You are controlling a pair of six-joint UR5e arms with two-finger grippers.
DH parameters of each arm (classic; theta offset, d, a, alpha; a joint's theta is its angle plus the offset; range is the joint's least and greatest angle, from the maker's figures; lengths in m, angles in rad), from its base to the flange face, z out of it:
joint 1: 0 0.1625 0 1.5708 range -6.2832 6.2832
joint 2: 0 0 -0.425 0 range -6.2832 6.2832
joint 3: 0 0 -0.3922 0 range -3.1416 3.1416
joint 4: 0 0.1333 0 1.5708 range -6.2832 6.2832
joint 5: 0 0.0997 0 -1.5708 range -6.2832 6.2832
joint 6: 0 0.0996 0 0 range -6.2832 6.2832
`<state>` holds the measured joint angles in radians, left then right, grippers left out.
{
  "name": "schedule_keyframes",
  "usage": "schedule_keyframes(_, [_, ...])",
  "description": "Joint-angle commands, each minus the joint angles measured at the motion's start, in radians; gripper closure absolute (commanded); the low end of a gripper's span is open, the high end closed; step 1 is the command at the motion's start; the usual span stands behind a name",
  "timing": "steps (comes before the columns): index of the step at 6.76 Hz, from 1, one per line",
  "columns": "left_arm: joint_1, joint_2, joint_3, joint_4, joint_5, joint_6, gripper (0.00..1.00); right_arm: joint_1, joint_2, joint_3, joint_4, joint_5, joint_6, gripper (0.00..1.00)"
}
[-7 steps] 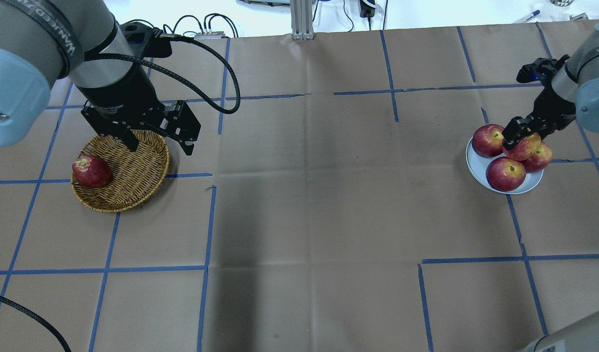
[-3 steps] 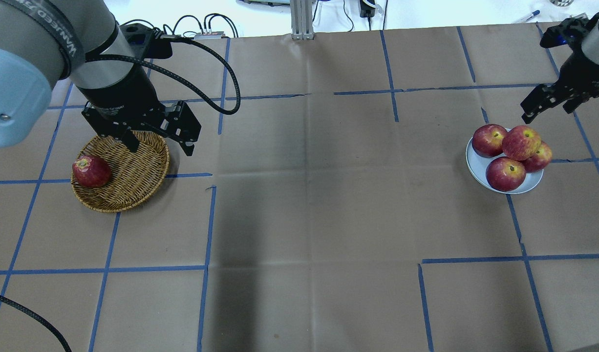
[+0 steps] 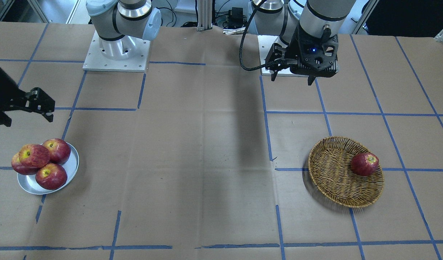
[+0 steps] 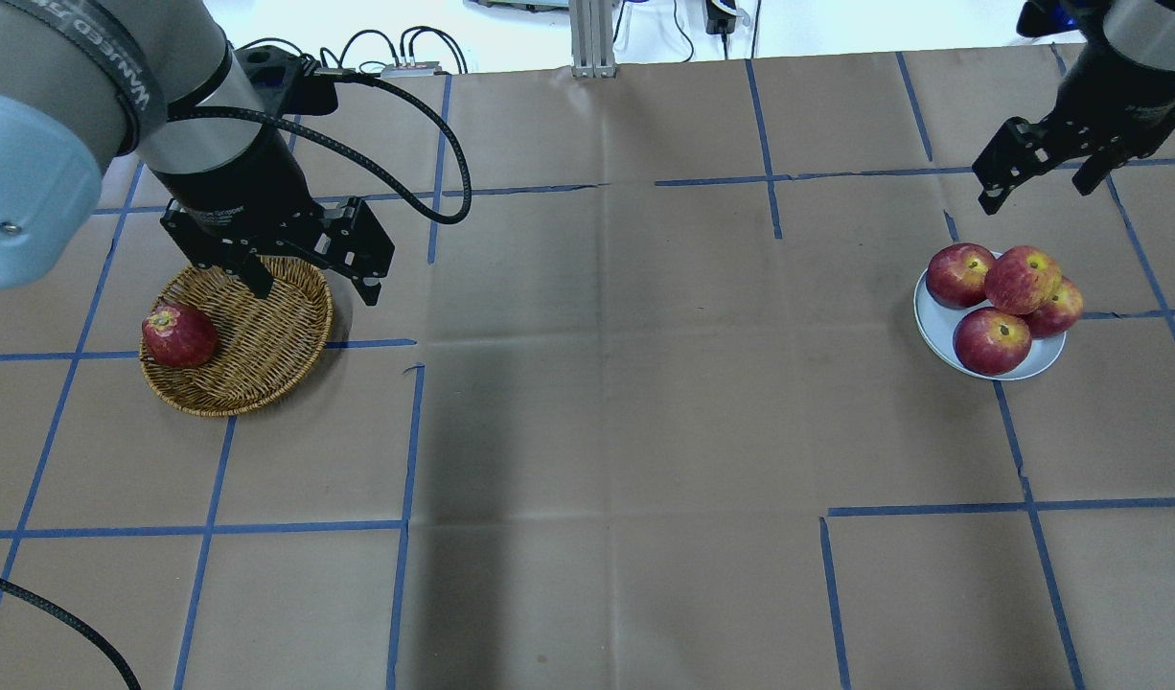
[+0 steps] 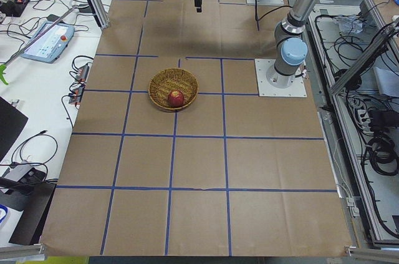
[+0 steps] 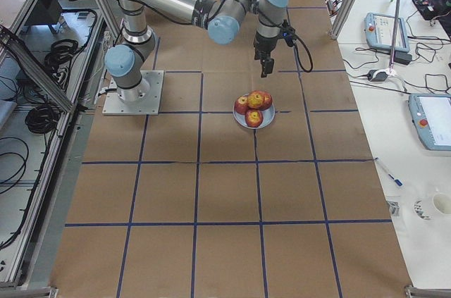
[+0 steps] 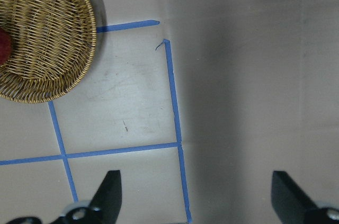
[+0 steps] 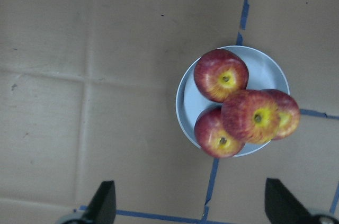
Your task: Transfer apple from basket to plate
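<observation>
The pinkish-red apple with a yellow stem patch rests on top of three darker apples on the silver plate; it also shows in the right wrist view and the front view. My right gripper is open and empty, raised above and beyond the plate. The wicker basket at the left holds one dark red apple. My left gripper is open and empty, held high beside the basket.
The brown paper table is marked with blue tape lines. The plate's other apples crowd its surface. The left arm's black cable loops behind the basket. An aluminium post stands at the far edge.
My right gripper has let go of the pinkish-red apple on top of the pile, opened, and risen away toward the table's far side. The left arm has not moved.
</observation>
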<state>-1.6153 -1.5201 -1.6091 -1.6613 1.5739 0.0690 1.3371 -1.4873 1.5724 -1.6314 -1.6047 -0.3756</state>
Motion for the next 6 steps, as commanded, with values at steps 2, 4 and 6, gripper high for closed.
schedule_keyframes(2, [0.0,0.0,0.0,0.0,-0.002,0.0,0.01,0.279,-0.091,0.003,0.091,0.0,0.28,0.0])
schedule_keyframes(4, [0.0,0.0,0.002,0.0,-0.002,0.002,0.01,0.303,-0.087,0.005,0.094,0.015,0.288,0.0])
schedule_keyframes(6, [0.0,0.0,0.0,-0.002,-0.002,0.005,0.01,0.287,-0.08,0.006,0.091,0.019,0.27,0.0])
